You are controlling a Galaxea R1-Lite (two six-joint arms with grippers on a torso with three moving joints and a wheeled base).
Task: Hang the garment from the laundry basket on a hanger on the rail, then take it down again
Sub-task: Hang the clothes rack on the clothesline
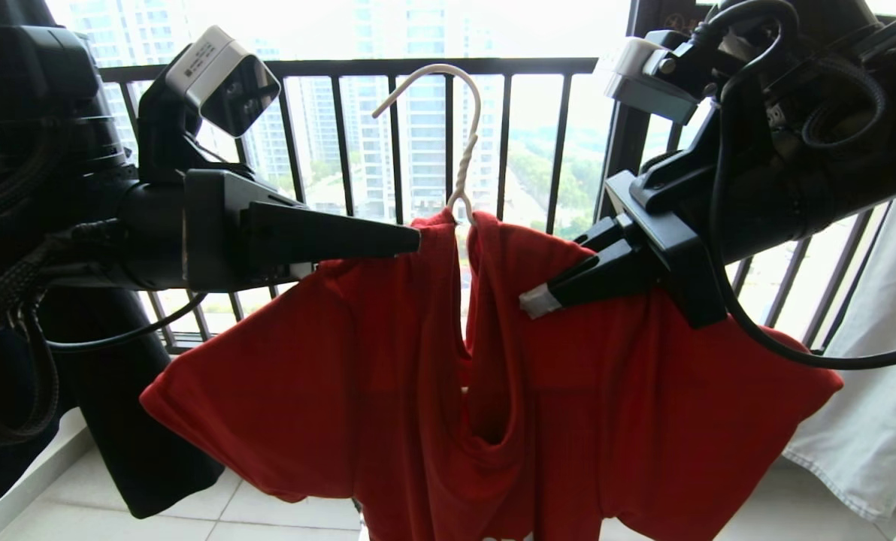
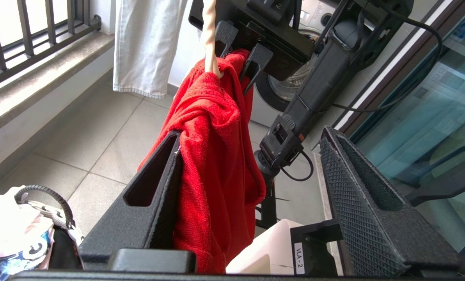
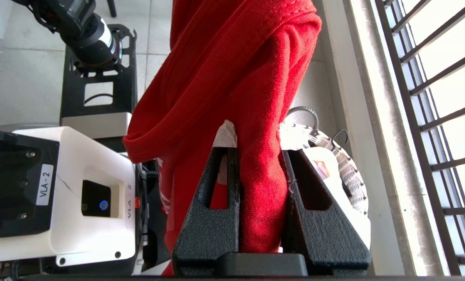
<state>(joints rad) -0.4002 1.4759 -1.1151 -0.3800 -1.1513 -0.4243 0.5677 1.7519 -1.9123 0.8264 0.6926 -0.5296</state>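
Note:
The red garment (image 1: 388,376) is draped over the whitish wire hanger (image 1: 459,150), whose hook stands free in the air in front of the window. No rail is in view. My left gripper (image 1: 416,240) is at the shirt's left shoulder. Its jaws are open (image 2: 251,132), with the red cloth (image 2: 213,164) lying against one finger and the other finger well apart from it. My right gripper (image 1: 540,300) is shut on a fold of the right shoulder (image 3: 258,142). The laundry basket (image 2: 41,203) sits on the floor below, its woven rim (image 3: 345,164) showing behind the right fingers.
A dark barred window railing (image 1: 343,68) runs behind the hanger. A pale garment (image 1: 869,376) hangs at the right and dark cloth (image 1: 140,436) at the left. A washing machine (image 2: 279,89) and a glass door (image 2: 431,117) stand beside the tiled floor (image 2: 100,136).

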